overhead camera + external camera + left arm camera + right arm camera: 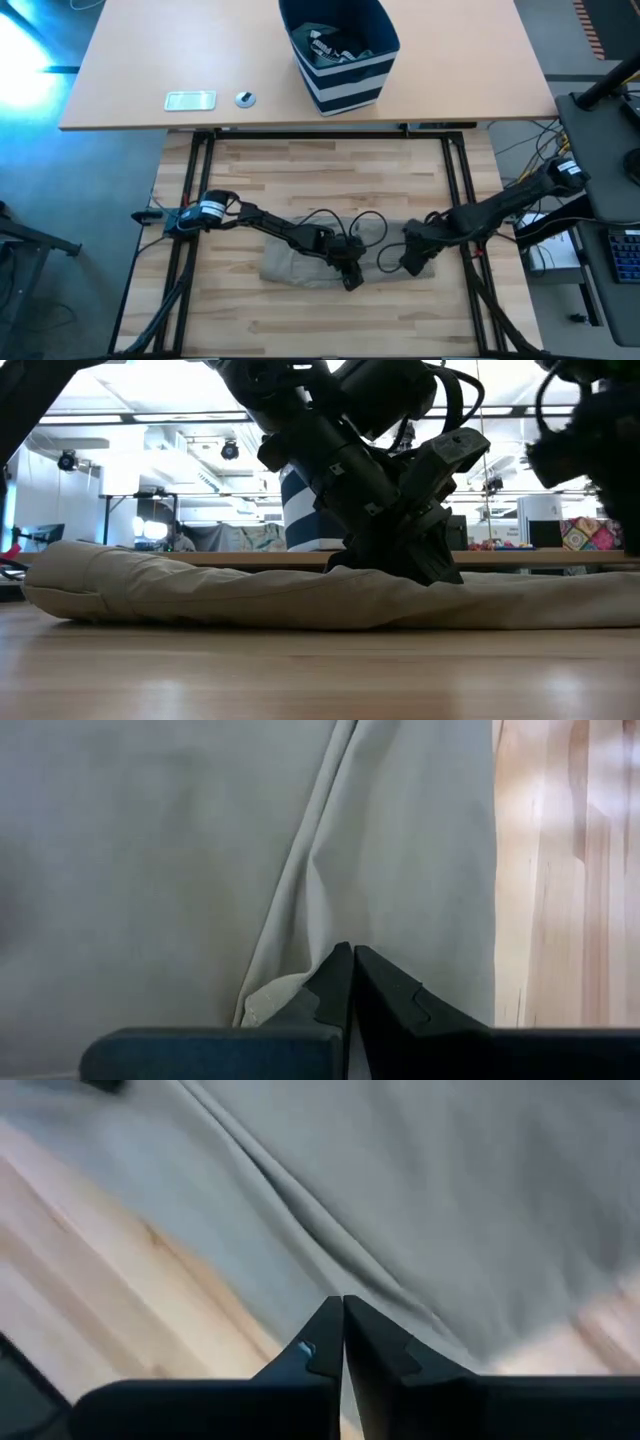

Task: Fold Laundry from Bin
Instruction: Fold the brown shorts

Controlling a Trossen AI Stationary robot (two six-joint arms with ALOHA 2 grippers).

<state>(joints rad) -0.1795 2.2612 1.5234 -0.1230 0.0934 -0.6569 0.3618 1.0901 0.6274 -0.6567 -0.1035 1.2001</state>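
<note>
Fingers of both arms are pressed together with no gap; the left gripper (352,277) sits low in the centre of the high view, its tips down on the beige garment (300,262), and whether a fold of cloth is pinched there I cannot tell; the right gripper (410,262) hovers just right of centre over the same cloth's right end, clenched on nothing visible; the garment's long axis runs left to right across the wooden tabletop (330,170), stretching mostly leftward from both grippers, so the left arm looks nearer its bulk; the bin (340,50) with more laundry stands well apart at the top centre on a separate desk; an open, brightly lit room lies behind.
</note>
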